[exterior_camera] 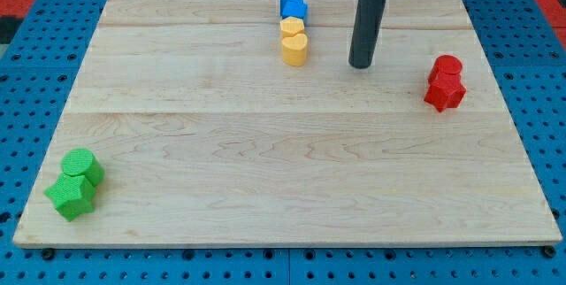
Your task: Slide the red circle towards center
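Though my tip (360,65) ends a rod cut off at the view's top, it rests on the wooden desk (265,161).
No hand shows. The red circle block (447,65), touching a second red block (444,93) whose shape is unclear, sits toward the view's right of my tip.

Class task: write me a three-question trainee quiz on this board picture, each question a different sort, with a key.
1. True or false: my tip touches the red circle.
2. Which block lies nearest the view's top? A. blue block B. green blocks C. red star
3. Fill in: the yellow blocks lie to the view's ____ of my tip.

Key: 1 false; 2 A; 3 left.
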{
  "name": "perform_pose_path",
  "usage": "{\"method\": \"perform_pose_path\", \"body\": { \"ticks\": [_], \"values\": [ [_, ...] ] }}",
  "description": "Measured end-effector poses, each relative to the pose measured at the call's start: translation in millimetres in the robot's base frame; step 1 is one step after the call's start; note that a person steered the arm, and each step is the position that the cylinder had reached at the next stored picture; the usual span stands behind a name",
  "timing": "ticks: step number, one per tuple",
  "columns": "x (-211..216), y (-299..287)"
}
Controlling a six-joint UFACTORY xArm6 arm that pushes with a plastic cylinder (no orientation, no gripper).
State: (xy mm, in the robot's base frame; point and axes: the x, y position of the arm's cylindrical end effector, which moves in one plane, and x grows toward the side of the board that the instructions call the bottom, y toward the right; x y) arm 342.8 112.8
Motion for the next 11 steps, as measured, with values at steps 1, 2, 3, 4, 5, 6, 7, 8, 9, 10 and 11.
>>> {"method": "perform_pose_path", "body": {
  "ticks": [1,2,3,4,5,6,7,8,9,10,11],
  "values": [
    [-24,56],
    [-25,143],
    [-11,215],
    [33,231],
    [40,205],
    [40,176],
    [40,148],
    [40,119],
    [40,88],
    [39,60],
    [37,42]
  ]
}}
